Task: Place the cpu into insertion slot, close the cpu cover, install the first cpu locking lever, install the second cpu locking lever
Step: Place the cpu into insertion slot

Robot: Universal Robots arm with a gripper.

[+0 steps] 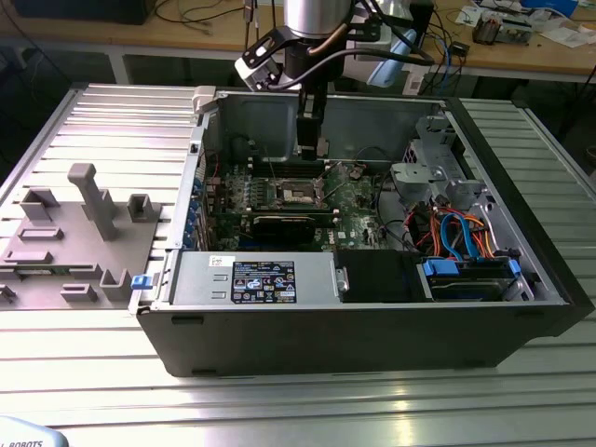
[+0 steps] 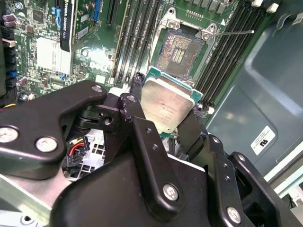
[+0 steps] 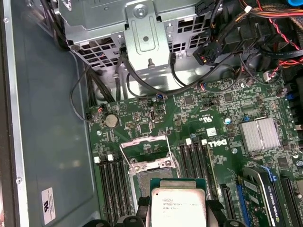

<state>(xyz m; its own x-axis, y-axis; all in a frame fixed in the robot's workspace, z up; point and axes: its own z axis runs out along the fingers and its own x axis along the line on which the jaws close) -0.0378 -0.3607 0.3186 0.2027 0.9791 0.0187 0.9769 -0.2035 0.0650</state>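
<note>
My gripper (image 2: 168,97) is shut on the cpu (image 2: 166,105), a flat square chip with a dull silver top, pinched by its edges between two black fingers (image 2: 136,85). In the first wrist view the cpu (image 3: 177,204) hangs above the green board, just short of the insertion slot (image 3: 150,166). The slot (image 2: 182,51) lies uncovered, with its contacts showing inside a silver rim. The cpu cover (image 3: 144,140) stands raised at the slot's far side. A thin lever rod (image 2: 234,32) sticks out beside the slot. In the exterior view the gripper (image 1: 312,147) hangs inside the open case above the slot (image 1: 296,193).
Long black memory slots (image 2: 137,42) flank the socket. A black card (image 1: 284,223) lies just in front of it, and a finned heatsink (image 3: 259,135) sits nearby. A metal drive cage (image 1: 428,163) and loose cables (image 1: 456,228) fill the exterior view's right. A grey fixture (image 1: 74,233) stands outside the case.
</note>
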